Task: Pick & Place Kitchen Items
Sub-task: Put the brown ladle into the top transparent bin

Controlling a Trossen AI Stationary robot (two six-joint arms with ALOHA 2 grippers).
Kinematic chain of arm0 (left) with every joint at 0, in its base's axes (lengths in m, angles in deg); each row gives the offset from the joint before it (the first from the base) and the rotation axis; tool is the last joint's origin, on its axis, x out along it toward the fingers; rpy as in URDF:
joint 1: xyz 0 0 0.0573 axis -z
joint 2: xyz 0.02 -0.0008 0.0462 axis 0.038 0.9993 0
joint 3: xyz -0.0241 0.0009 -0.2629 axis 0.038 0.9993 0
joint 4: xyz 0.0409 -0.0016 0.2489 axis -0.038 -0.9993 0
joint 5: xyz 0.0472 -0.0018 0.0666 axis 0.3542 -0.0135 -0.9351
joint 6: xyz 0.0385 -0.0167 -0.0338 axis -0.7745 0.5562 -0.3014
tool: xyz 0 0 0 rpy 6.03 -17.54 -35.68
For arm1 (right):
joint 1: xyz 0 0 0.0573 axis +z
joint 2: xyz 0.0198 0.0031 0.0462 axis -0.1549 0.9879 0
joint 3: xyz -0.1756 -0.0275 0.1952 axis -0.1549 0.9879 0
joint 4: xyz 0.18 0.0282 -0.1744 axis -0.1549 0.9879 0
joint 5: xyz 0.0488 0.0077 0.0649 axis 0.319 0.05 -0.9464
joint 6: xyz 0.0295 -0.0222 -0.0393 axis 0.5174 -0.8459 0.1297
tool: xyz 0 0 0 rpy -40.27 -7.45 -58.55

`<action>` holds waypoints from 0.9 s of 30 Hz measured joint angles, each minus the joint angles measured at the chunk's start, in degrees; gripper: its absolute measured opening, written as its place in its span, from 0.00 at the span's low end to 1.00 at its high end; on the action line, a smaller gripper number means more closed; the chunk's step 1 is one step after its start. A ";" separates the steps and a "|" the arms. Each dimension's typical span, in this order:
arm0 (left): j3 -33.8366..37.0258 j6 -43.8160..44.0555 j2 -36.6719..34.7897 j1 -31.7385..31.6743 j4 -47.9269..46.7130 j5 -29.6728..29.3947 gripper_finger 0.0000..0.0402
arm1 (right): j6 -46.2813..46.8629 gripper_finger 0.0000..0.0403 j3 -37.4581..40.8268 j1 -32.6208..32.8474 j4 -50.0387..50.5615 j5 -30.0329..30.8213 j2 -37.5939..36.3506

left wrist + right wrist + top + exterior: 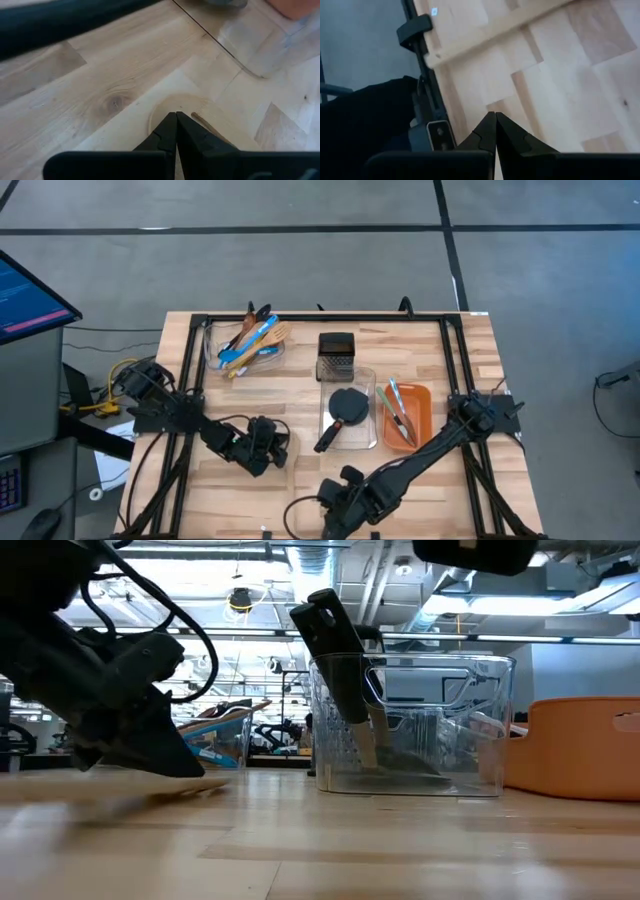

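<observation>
Currently both jaws are clenched and empty: left gripper [272, 448] low on the bench [300, 395], right gripper [337, 505] at its near edge. Utensils [250, 340] fill the far bin; grater [337, 356] stands beside it. Reaching with jaws clenched would likely knock the utensils aside.

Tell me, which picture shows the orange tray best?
The high view: you look straight down into the orange tray and see the utensils lying inside. The low view shows only its side wall; the left wrist view catches one blurry corner; the right wrist view shows none.
</observation>
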 joint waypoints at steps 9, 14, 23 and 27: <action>-0.05 0.38 -0.08 2.51 0.30 0.98 0.00 | -1.11 0.00 0.02 -0.75 -0.04 1.18 0.00; -0.10 1.02 -0.15 5.05 0.21 2.01 0.00 | -1.55 0.00 0.00 -0.59 -0.85 1.18 0.00; -0.16 5.35 -0.23 7.56 -1.37 1.90 0.00 | -4.41 0.00 0.02 0.23 -5.01 -0.09 0.00; -0.16 5.62 -0.27 7.56 -1.75 1.91 0.00 | -5.88 0.00 0.02 0.17 -10.85 -2.05 0.00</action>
